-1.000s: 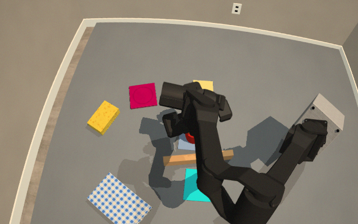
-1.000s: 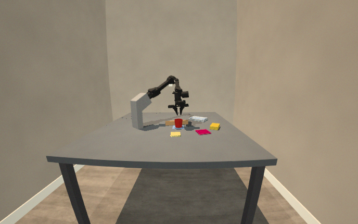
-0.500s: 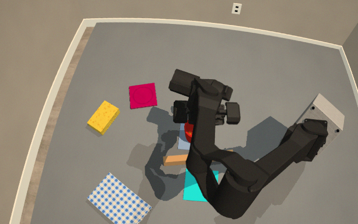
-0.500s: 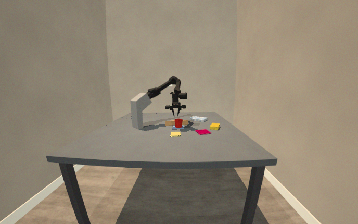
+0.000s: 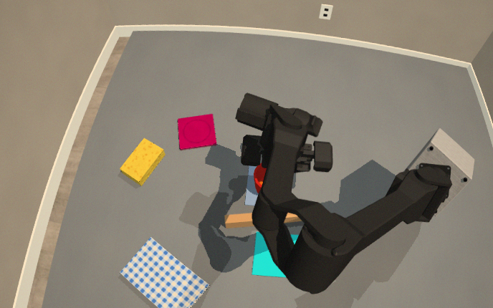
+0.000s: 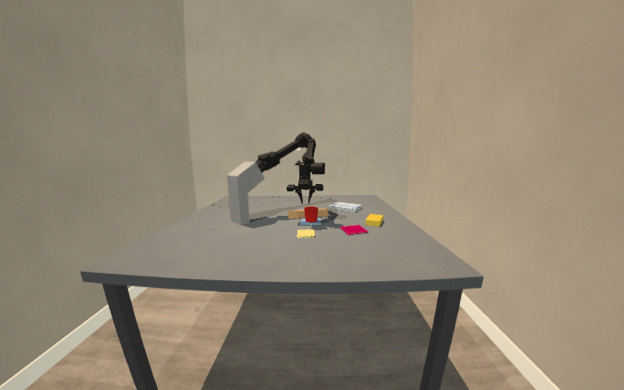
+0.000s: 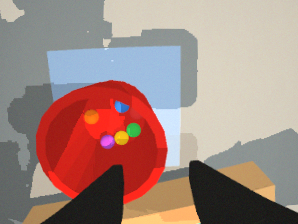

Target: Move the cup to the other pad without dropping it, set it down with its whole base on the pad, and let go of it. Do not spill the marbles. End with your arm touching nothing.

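The red cup [image 7: 100, 141] stands upright on a light blue pad [image 7: 116, 76], with several coloured marbles [image 7: 113, 129] in its bottom. In the top view the cup [image 5: 259, 177] is mostly hidden under my arm. My gripper [image 7: 156, 171] hangs above the cup [image 6: 310, 214], a little to one side. Its fingers are partly open with nothing between them, and in the side view the fingertips [image 6: 305, 201] end clear of the rim. A magenta pad [image 5: 196, 131] with a circle mark lies apart on the table. A small yellow pad [image 6: 305, 233] lies near the cup.
A wooden block [image 5: 238, 219] lies close beside the cup's pad, with a cyan sheet [image 5: 265, 259] behind it. A yellow sponge [image 5: 142, 160] and a blue checked cloth [image 5: 164, 273] lie farther off. The arm's grey pedestal [image 5: 445, 160] stands at the table's side.
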